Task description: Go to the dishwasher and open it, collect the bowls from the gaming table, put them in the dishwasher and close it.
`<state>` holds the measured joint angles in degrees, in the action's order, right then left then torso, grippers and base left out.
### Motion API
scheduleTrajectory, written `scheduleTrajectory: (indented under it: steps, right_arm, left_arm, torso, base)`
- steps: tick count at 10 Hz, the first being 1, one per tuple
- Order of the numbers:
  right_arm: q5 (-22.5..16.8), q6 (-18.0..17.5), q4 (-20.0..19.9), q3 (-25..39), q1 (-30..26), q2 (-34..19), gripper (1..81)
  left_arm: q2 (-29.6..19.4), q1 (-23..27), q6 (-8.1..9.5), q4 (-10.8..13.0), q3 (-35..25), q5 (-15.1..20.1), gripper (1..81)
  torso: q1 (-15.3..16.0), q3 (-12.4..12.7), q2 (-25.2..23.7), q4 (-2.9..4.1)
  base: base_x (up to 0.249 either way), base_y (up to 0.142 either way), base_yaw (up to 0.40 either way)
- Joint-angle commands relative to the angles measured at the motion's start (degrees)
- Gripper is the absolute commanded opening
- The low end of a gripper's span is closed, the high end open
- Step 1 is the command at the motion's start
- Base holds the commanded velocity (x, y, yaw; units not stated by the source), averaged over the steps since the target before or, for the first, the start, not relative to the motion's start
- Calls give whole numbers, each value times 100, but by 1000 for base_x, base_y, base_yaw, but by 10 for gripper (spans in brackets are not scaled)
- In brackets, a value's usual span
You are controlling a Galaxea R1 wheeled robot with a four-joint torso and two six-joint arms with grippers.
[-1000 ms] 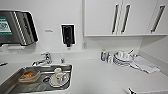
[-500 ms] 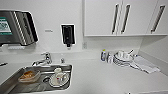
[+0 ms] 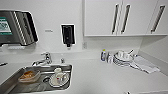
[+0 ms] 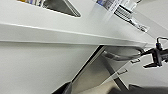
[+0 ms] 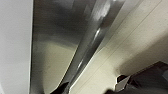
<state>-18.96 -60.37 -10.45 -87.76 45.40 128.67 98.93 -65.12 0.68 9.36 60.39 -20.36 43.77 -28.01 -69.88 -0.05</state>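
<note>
Overhead, our view of the sink and stacked plates matches the earlier pictures, so we judge we are parked for the opening step. Our left wrist shows the counter edge. Our right wrist sits close to the dishwasher, brushed steel, its bar handle running across; whether either gripper is clenched, we cannot tell.

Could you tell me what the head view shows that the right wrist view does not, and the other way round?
Head view alone: the sink with a cup and a plate in it, the tap, a wall dispenser, the stacked plates and the upper cabinets. Right wrist view alone: the dishwasher with its brushed steel front and its bar handle, seen close, beside a white panel. Shared: no single object can be matched; both views have plain white surfaces.
</note>
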Motion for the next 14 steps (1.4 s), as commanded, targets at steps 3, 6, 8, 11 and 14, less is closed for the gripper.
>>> scheduleTrajectory:
  steps: [3,6,8,11,14]
  right_arm:
    - [-196,-28,-80,-654,-676,425,811]
    - [-223,-28,-36,-838,-571,513,811]
    - [-231,-1,-1,-1013,-439,521,811]
    - [-240,16,288,-1093,-211,470,811]
    - [-249,34,577,-716,36,-12,811]
  left_arm:
    - [-276,434,-16,162,-106,67,811]
    - [-250,434,-16,171,-106,67,811]
    - [-223,434,-16,180,-98,67,811]
    - [-206,434,-16,171,-71,67,811]
    - [-215,434,-16,171,-71,67,811]
  torso:
    - [0,0,0,0]
    - [0,0,0,0]
    - [2,0,0,0]
    - [2,0,0,0]
    - [2,0,0,2]
  base:
    - [0,0,0]
    - [0,0,0]
    - [0,0,0]
    - [0,0,0]
    - [0,0,0]
